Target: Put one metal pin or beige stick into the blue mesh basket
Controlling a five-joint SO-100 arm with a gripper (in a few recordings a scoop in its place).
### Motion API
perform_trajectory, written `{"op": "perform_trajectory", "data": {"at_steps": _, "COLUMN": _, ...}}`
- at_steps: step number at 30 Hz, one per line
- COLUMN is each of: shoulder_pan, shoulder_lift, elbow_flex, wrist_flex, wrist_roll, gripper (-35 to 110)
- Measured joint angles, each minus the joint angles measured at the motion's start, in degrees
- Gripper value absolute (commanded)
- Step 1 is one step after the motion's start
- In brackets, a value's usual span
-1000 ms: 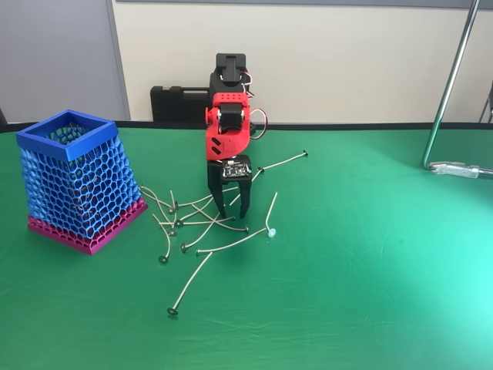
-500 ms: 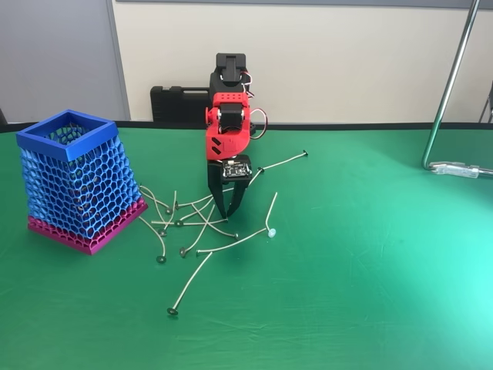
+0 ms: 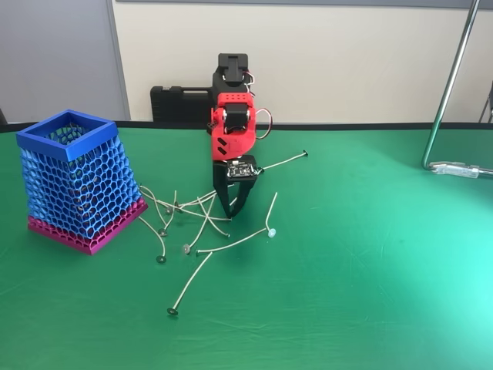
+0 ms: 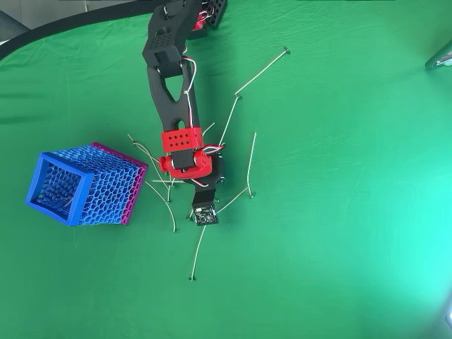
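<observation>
Blue honeycomb basket (image 3: 73, 181), magenta base; green table (image 3: 370, 270).

A green-covered table (image 3: 370, 270) carries the blue mesh basket (image 3: 77, 181) at the left, thin metal pins (image 3: 231, 243) scattered beside it, and a clamp foot (image 3: 461, 169) far right.

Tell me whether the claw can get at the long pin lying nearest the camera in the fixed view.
Probably yes. That long pin lies alone on open green table, nothing over it; the claw stands just behind it among the tangled pins.
</observation>
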Motion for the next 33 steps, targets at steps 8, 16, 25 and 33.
{"op": "perform_trajectory", "data": {"at_steps": 8, "shoulder_pan": -2.99, "shoulder_lift": 0.26, "elbow_flex": -1.85, "wrist_flex": -0.18, "wrist_roll": 8.79, "gripper": 1}}
{"op": "perform_trajectory", "data": {"at_steps": 16, "shoulder_pan": -6.94, "shoulder_lift": 8.26, "elbow_flex": 0.7, "wrist_flex": -6.42, "wrist_roll": 26.46, "gripper": 1}}
{"op": "perform_trajectory", "data": {"at_steps": 25, "shoulder_pan": -10.28, "shoulder_lift": 23.99, "elbow_flex": 20.04, "wrist_flex": -25.31, "wrist_roll": 44.3, "gripper": 1}}
{"op": "perform_trajectory", "data": {"at_steps": 33, "shoulder_pan": -9.93, "shoulder_lift": 39.64, "elbow_flex": 35.51, "wrist_flex": -36.39, "wrist_roll": 53.79, "gripper": 1}}
